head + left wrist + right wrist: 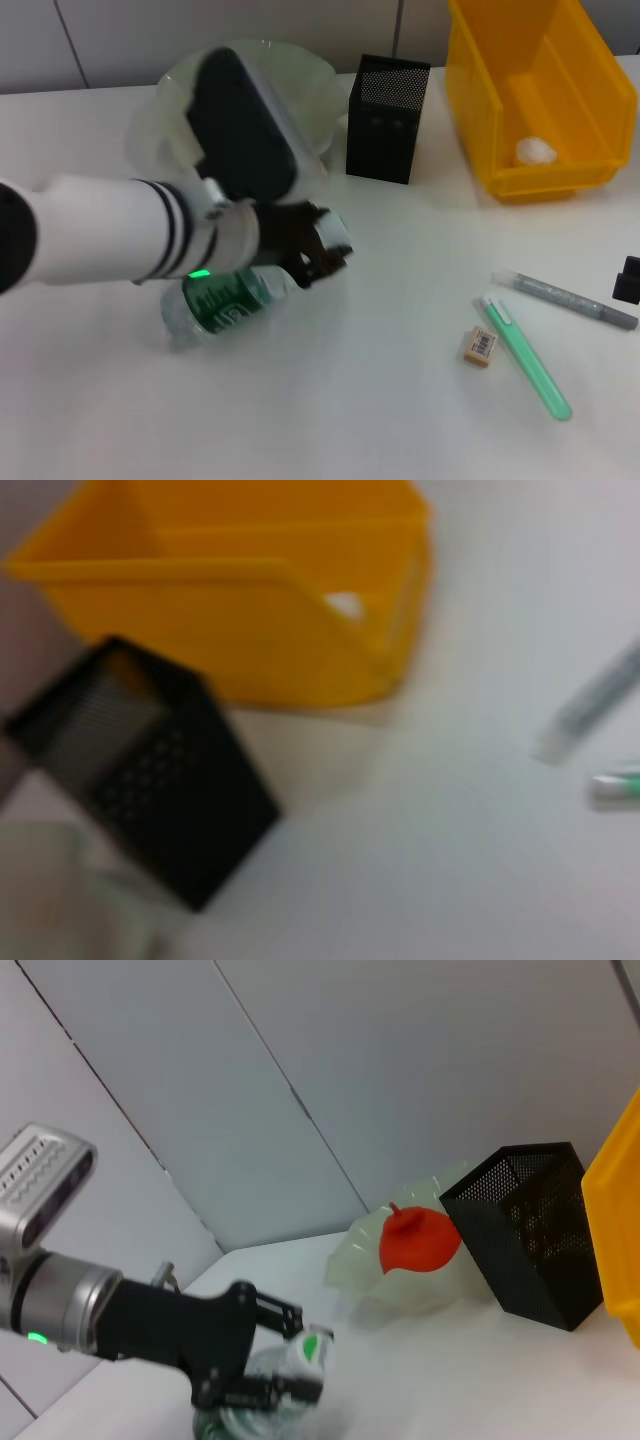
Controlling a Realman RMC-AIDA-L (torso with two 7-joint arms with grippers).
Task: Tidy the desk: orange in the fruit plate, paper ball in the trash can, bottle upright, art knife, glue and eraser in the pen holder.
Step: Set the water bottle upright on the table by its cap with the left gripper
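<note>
Desk [400, 400]; left gripper [318, 255] gripping bottle [225, 300]

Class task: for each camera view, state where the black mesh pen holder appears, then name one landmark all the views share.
Head view: pen holder at back centre, between fruit plate and trash can.
Left wrist view, in front of the trash can.
Right wrist view, beside the trash can.
Shared landmark: the trash can.
</note>
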